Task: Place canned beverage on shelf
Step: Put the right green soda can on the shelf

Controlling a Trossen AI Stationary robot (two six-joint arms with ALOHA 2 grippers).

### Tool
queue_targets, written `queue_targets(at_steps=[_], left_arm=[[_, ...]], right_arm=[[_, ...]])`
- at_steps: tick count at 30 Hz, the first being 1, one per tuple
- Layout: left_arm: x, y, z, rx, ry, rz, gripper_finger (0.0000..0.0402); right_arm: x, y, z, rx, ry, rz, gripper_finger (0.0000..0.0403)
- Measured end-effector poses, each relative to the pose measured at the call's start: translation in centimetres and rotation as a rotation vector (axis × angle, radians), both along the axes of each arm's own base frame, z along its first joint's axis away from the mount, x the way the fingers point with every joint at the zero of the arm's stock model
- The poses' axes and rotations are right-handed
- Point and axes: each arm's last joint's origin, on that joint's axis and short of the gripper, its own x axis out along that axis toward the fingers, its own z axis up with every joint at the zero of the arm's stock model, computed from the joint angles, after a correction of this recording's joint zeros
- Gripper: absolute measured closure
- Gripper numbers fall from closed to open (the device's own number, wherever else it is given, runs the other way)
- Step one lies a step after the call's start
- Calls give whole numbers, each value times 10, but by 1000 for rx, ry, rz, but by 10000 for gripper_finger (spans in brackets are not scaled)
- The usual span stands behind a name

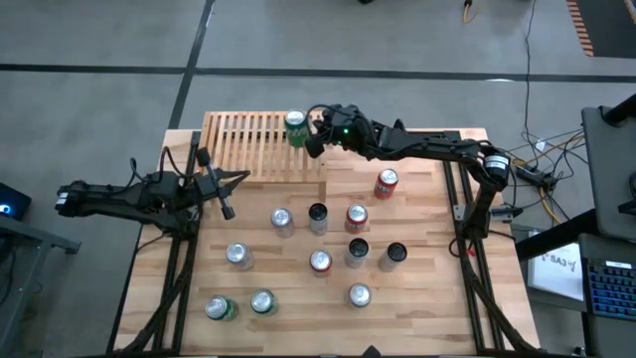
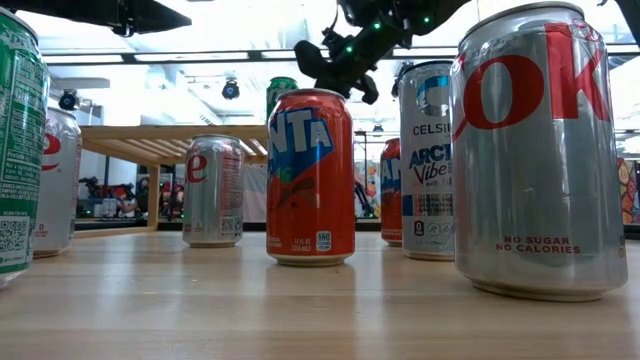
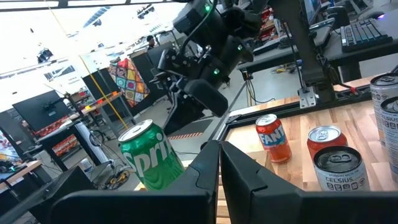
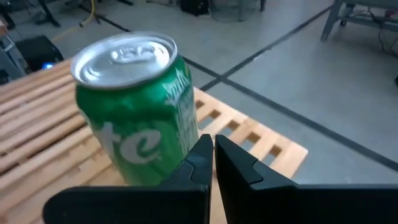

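High view: a green aluminium can (image 1: 295, 128) stands on the slatted light-wood shelf (image 1: 243, 144); right tool (image 1: 316, 132), closed and empty, sits just beside it. Placement looks complete; retreat seems next.

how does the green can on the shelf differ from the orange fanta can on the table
The green can is green with white lettering; the Fanta can is orange-red with a blue logo. The green can stands on the slatted shelf, the Fanta can on the table top below it. The right claw, shut, is right beside the green can; neither claw is near the Fanta can. Both stand upright and look alike in size and shape.
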Motion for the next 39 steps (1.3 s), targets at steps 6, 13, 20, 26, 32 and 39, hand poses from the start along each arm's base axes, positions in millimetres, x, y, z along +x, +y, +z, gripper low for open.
queue_targets(at_steps=[6, 13, 20, 26, 32, 39], left_arm=[[0, 0, 0, 0, 0, 0, 401], [0, 0, 0, 0, 0, 0, 401], [0, 0, 0, 1, 0, 0, 401], [0, 0, 0, 1, 0, 0, 401], [0, 0, 0, 1, 0, 0, 401], [0, 0, 0, 1, 0, 0, 401]], right_arm=[[1, 0, 3, -16, -30, 9, 394], [2, 0, 5, -30, -45, 18, 394], [2, 0, 1, -24, -37, 18, 394], [1, 0, -7, -21, -28, 16, 394], [1, 0, -7, -30, -53, 16, 394], [6, -2, -11, -38, -76, 17, 394]])
